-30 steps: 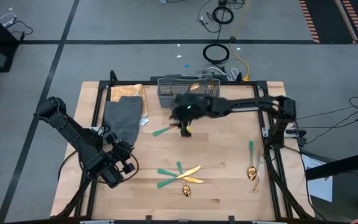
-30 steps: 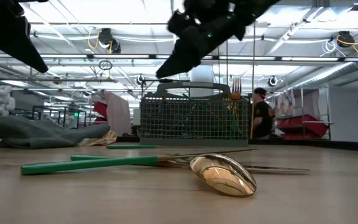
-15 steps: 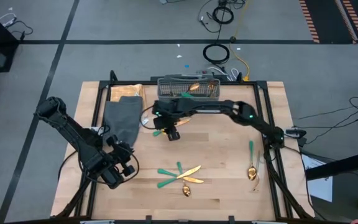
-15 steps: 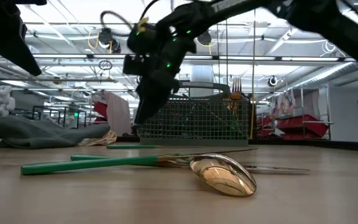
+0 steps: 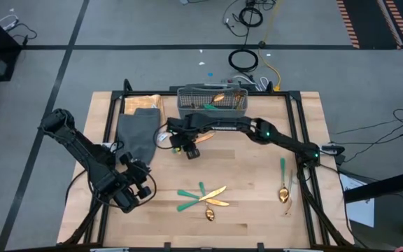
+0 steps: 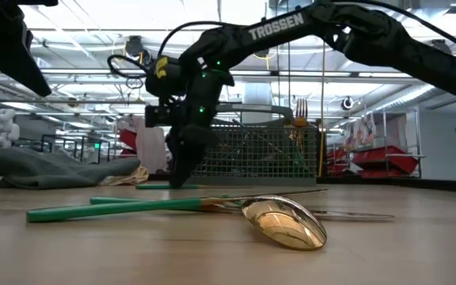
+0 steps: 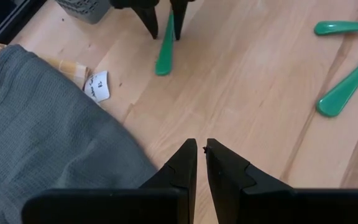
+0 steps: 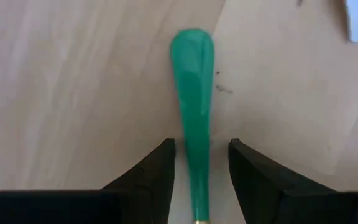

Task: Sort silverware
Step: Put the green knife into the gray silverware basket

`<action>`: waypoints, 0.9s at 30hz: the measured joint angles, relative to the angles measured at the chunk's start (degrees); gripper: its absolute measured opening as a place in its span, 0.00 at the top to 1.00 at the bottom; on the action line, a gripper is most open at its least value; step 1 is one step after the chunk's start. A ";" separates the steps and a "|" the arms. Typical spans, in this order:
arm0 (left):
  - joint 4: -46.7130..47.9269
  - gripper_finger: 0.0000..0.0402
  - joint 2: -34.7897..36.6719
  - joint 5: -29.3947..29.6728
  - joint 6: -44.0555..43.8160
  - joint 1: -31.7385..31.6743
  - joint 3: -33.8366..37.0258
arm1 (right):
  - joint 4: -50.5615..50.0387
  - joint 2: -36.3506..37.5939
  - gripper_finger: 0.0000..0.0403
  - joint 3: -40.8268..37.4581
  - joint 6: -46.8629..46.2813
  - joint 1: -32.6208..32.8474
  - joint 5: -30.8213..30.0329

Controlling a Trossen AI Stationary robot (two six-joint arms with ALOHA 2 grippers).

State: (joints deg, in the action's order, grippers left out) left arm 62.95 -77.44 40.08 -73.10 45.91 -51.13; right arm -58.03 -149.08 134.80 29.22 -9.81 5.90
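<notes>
From above: right gripper reached across to a green-handled utensil lying on the table just before the grey mesh basket; left gripper parked at the near left corner. At table level: fingers down at the board beside the basket. Past the left wrist: own fingers nearly shut, holding nothing. Past the right wrist: fingers parted, straddling the handle, not yet pinching. Best centred on the handle, lowered fully, then squeezed squarely to avoid a twist.
</notes>
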 joint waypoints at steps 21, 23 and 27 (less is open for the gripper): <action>-0.10 0.89 -0.01 0.00 0.00 0.02 0.00 | -10.34 -0.93 1.00 0.02 -0.78 1.90 -4.55; -0.13 0.89 -0.01 -0.01 0.00 0.01 0.00 | -10.55 0.46 1.00 -0.24 -1.38 2.39 -4.74; -0.78 0.89 -0.01 0.01 0.02 0.00 0.00 | -11.77 3.83 0.99 -0.58 -2.75 3.12 -3.45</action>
State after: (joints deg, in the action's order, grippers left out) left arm 62.17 -77.45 40.10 -73.08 45.91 -51.13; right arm -69.79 -145.25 134.22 26.46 -6.69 2.44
